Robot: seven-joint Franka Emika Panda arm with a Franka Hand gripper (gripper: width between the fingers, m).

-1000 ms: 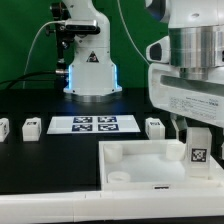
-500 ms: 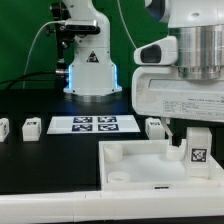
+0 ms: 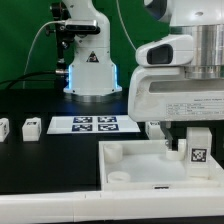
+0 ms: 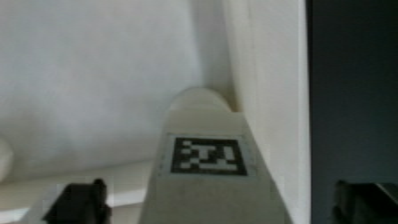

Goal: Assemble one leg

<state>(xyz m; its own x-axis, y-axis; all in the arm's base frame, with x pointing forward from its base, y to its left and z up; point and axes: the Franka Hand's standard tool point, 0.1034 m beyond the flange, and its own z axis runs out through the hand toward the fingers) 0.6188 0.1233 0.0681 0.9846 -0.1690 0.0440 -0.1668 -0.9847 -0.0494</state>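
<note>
The leg stands upright between the fingers, down in the tray's corner on the exterior view's right; in the wrist view the fingers sit on either side of it, not yet closed on its sides. This looks like the seating step: next, the fingers close on the leg in the corner socket, itself hidden here. The tray wall is close, leaving little sideways room; the spare legs and marker board lie well apart.
</note>
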